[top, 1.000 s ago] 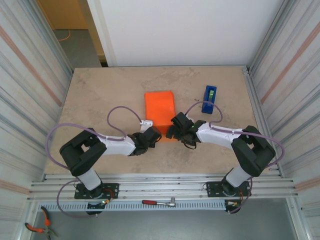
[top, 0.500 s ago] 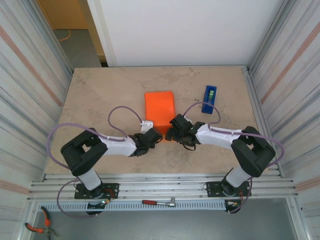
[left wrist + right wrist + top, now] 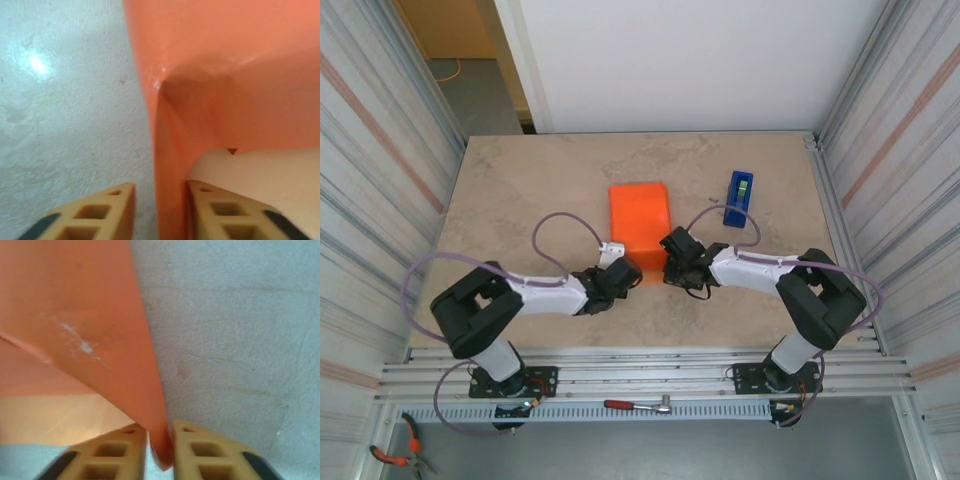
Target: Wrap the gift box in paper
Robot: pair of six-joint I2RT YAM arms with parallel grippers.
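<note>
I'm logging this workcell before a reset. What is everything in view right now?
paper: one, bright orange, mid-table, folded over, near edge raised between the grippers.
gift box: one, apparently hidden inside the paper.
tape dispenser: one, blue, on the table to the right of the paper.
table: one, beige, stone-look.
ratchet wrench: one, red handle, on the rail in front of the arm bases.
pliers: one pair, orange handles, bottom-left corner.
left gripper: one, tan fingers, open astride the paper's folded edge.
right gripper: one, tan fingers, shut on the paper's edge.
</note>
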